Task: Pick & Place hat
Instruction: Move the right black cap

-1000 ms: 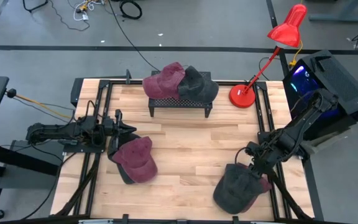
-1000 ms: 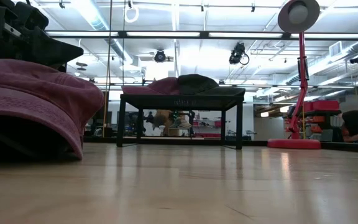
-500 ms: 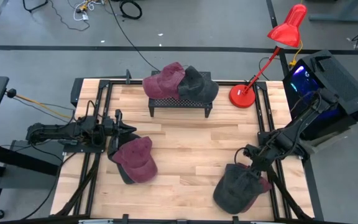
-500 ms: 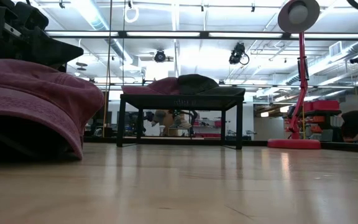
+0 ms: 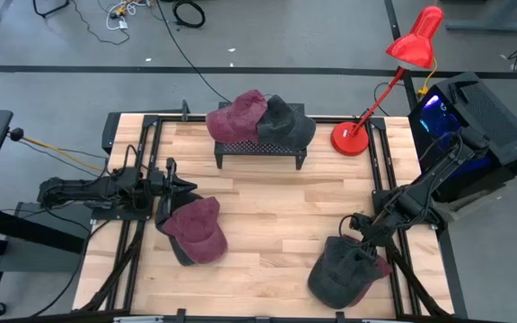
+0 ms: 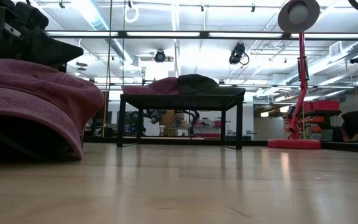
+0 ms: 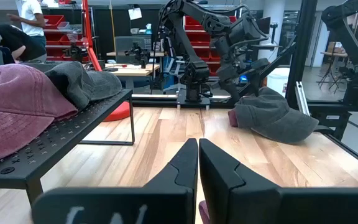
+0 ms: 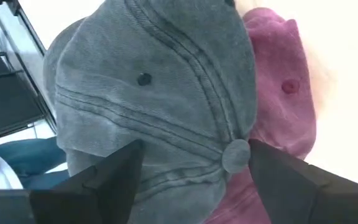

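Six caps show from above: a maroon cap (image 5: 238, 111) and a dark grey cap (image 5: 286, 119) overlap on the black mesh stand (image 5: 258, 149), apparently the place where hats end up. A second maroon cap (image 5: 197, 230) lies on a dark one just ahead of the left gripper (image 5: 179, 187), and a grey cap (image 5: 341, 271) lies directly under the right gripper (image 5: 363, 231), with a bit of a third maroon cap poking out beside it. The right arm seems poised for a pick.

From table height, the near maroon cap fills the frame's edge with dark arm parts above it. The stand and the red desk lamp (image 6: 300, 74) are beyond, and the right gripper is almost out of frame.

Looking past the left wrist, its fingers (image 7: 185, 171) are pressed together, empty, pointing across the wood table (image 7: 166, 143) toward the grey cap; this arm looks parked.

Looking past the right wrist, the fingers (image 8: 114, 171) stand wide apart, straddling the grey cap's crown near its top button (image 8: 235, 155), gripping nothing. I judge they are spread to close on the crown.
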You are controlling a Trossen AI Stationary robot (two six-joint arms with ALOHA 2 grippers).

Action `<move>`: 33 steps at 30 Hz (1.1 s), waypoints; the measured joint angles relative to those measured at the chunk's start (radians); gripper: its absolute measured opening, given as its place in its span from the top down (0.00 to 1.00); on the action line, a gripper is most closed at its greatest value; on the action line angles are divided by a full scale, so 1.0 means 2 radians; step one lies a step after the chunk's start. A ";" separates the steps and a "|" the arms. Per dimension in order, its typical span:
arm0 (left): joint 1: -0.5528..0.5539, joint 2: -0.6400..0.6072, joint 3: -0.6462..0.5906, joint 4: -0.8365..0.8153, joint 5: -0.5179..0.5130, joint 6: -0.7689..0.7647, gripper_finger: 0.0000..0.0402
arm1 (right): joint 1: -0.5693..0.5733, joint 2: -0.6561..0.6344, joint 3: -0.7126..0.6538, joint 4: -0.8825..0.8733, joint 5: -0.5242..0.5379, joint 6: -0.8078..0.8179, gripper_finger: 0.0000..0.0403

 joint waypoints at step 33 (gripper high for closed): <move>0.000 0.000 0.000 0.000 0.000 0.000 0.95 | 0.000 0.000 0.024 0.025 0.019 -0.019 0.91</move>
